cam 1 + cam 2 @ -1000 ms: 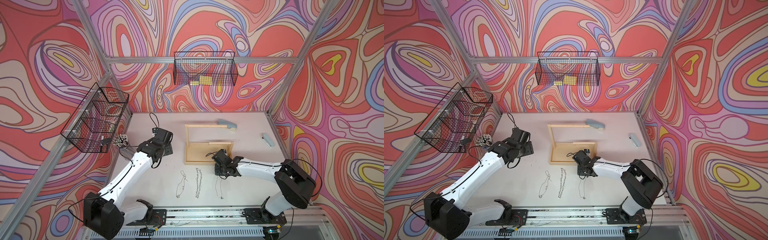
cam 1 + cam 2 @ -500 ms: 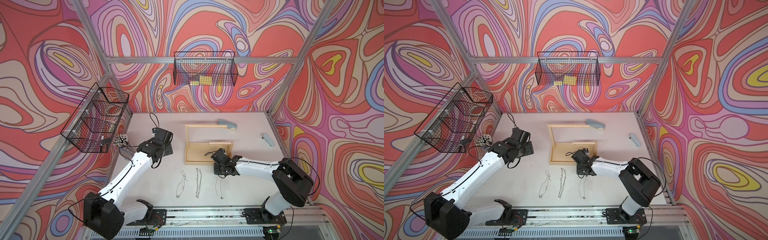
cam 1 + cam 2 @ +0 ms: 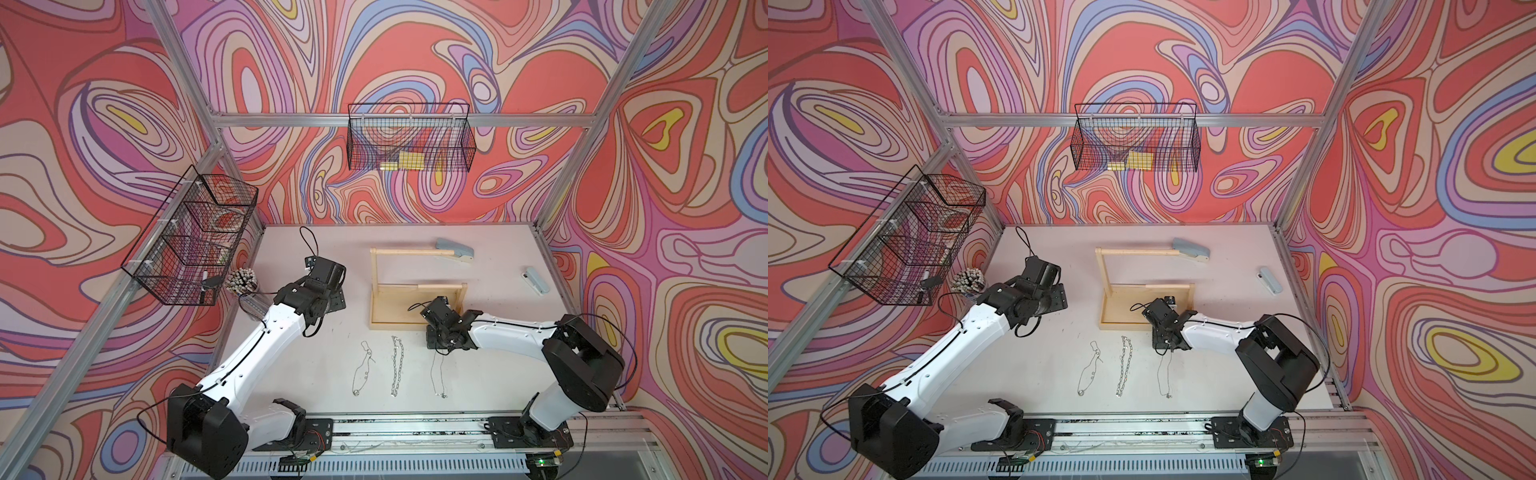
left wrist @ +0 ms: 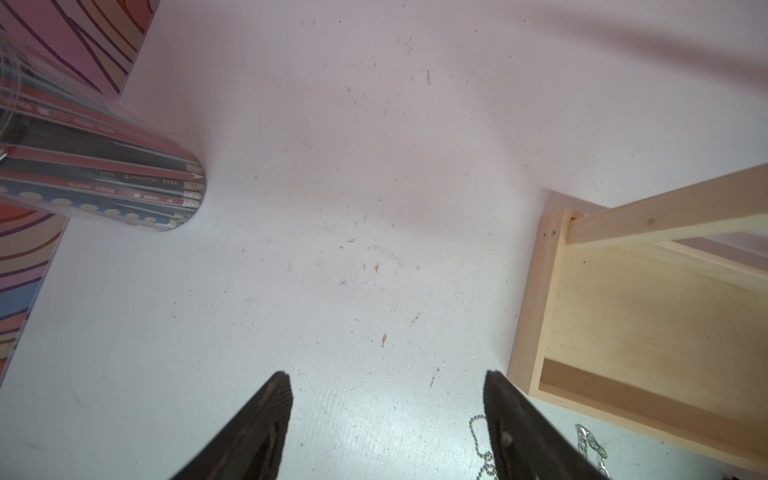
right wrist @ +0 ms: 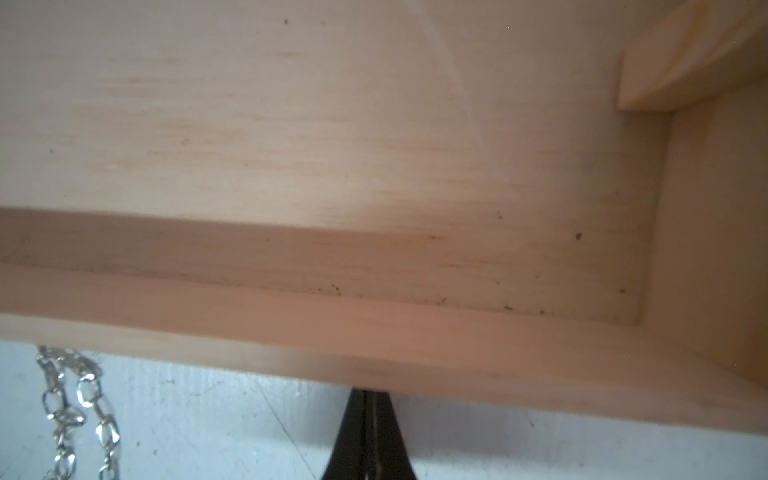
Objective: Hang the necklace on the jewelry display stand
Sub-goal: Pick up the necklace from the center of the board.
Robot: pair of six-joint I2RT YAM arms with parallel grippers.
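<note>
Three necklaces lie in front of the light wood jewelry display stand. My right gripper points down at the table just before the stand's front rim. Its fingers are pressed together, shut on the top end of the thin necklace, which trails toward the front edge. A chunky chain and a beaded necklace lie to its left. My left gripper hovers open and holds nothing, left of the stand.
A clear cup of pencils stands by the left wall. Two grey staplers lie at the back right. Black wire baskets hang on the back wall and the left wall.
My right gripper has closed from partly open to shut at the thin necklace's top end. The left arm has not moved.
</note>
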